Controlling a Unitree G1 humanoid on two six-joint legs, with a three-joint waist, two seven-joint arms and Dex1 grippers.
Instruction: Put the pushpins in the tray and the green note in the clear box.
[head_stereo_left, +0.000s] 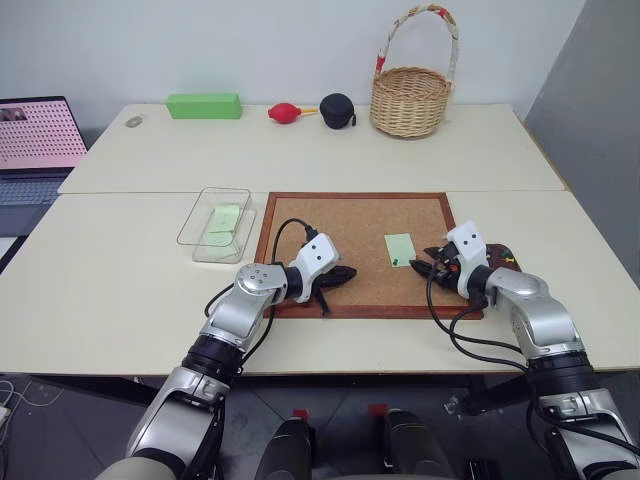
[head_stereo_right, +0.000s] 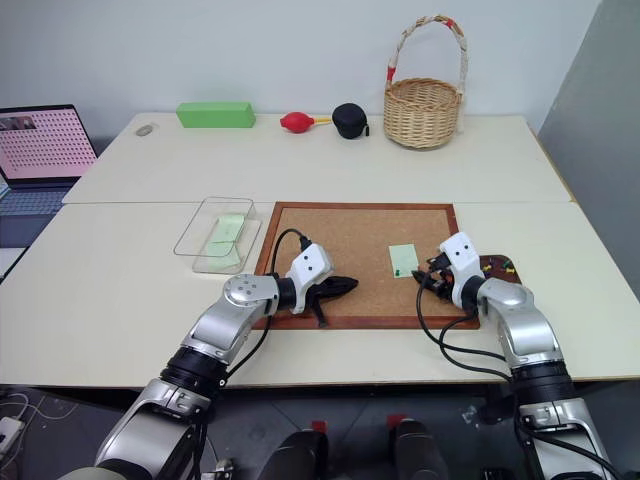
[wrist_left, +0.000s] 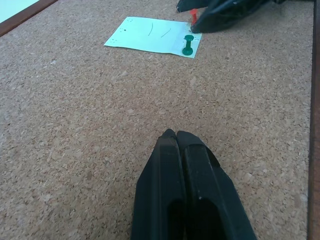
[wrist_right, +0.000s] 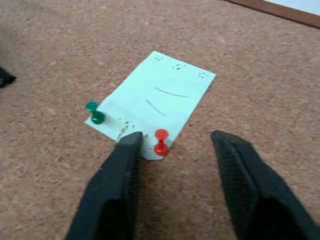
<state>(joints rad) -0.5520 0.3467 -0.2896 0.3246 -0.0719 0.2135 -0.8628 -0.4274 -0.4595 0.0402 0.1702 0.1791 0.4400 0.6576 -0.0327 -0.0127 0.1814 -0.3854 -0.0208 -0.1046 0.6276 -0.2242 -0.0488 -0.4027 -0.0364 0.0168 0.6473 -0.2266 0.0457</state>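
Observation:
A pale green note (wrist_right: 162, 95) lies on the cork board (head_stereo_left: 350, 225), held by a green pushpin (wrist_right: 95, 114) and a red pushpin (wrist_right: 161, 141) at its near corners. My right gripper (wrist_right: 172, 137) is open, its fingers on either side of the red pushpin with a gap to each. My left gripper (wrist_left: 172, 134) is shut and empty over the board's left part, pointing toward the note (wrist_left: 150, 35). The clear box (head_stereo_left: 195, 228) sits left of the board. The dark tray (head_stereo_right: 497, 266), with small coloured pins in it, sits right of the board behind my right wrist.
Another pale-green slip (head_stereo_left: 224, 218) lies inside the clear box. Along the back of the table stand a wicker basket (head_stereo_left: 410, 100), a black pouch (head_stereo_left: 337, 110), a red bulb (head_stereo_left: 285, 112) and a bright-green block (head_stereo_left: 204, 105). A laptop (head_stereo_left: 35, 140) sits far left.

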